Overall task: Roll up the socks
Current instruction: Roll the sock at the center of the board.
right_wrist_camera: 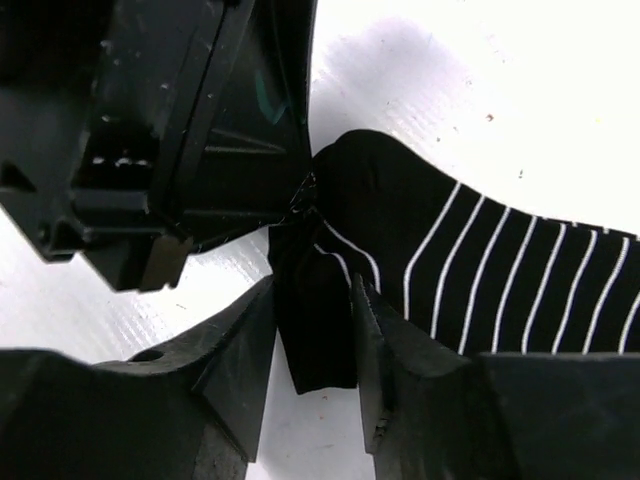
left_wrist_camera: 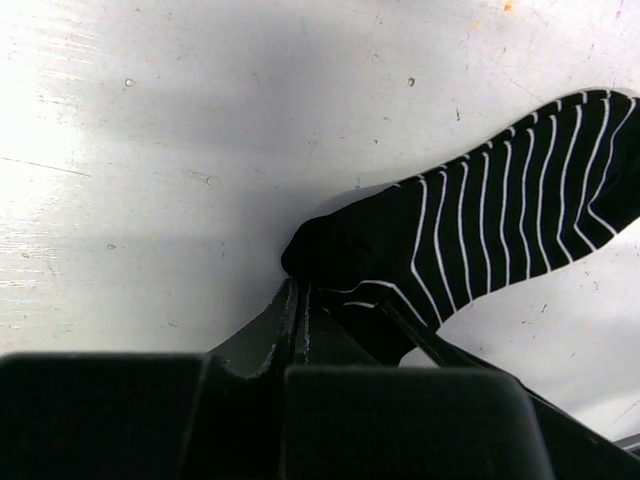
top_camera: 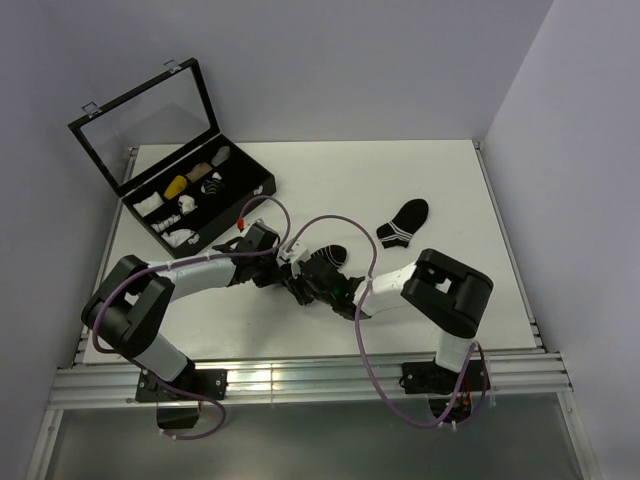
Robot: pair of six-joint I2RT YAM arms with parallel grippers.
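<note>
Aluminium rails (top_camera: 300,380) run along the near edge, carrying both arm bases, with purple cables (top_camera: 365,330) looping above them. Beyond lies a white, lightly scuffed tabletop (top_camera: 450,170) closed in by plain pale grey-lilac walls (top_camera: 350,60). At the far left corner a black compartment case (top_camera: 255,190) stands with its clear lid (top_camera: 145,125) raised; white, yellow and tan rolled bundles (top_camera: 177,186) sit in its cells. Both arms meet at the middle of the table, a little toward the near edge. There the nearer sock (right_wrist_camera: 480,270), black with thin white stripes, lies flat with its long axis running from near-left to far-right. The left gripper (left_wrist_camera: 297,300) is pinched tight on the sock's near-left tip. The right gripper (right_wrist_camera: 312,330) is closing on a folded flap of the same end, one finger on each side. The other sock (top_camera: 403,222) lies free toward the right edge, well apart from both grippers, white-striped cuff nearer, toe pointing to the far right corner.
</note>
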